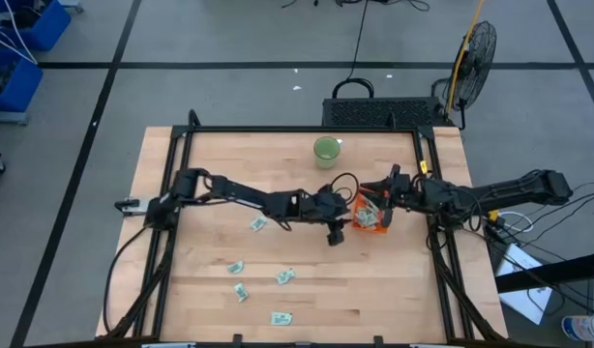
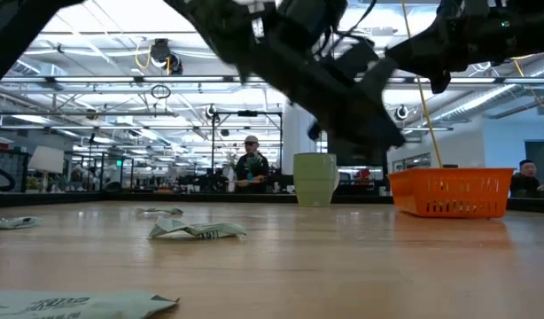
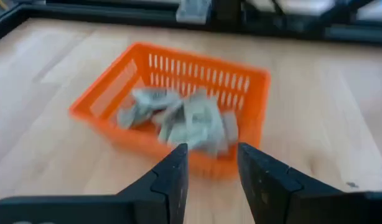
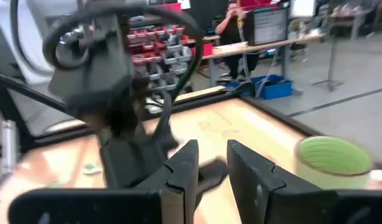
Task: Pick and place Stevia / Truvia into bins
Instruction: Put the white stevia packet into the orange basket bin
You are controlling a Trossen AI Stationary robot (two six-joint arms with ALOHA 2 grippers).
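Where left jaws (image 3: pixel 209 180) gape, bin (image 3: pixel 110 99) beyond.

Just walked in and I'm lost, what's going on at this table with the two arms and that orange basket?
The robot is sorting sweetener sachets into the orange bin, which already holds a pile of them. The left gripper hovers just beside the bin, fingers apart and empty. The right gripper hangs over the bin's other side, also holding nothing. Five sachets lie loose on the table, and a green cup stands behind the bin.
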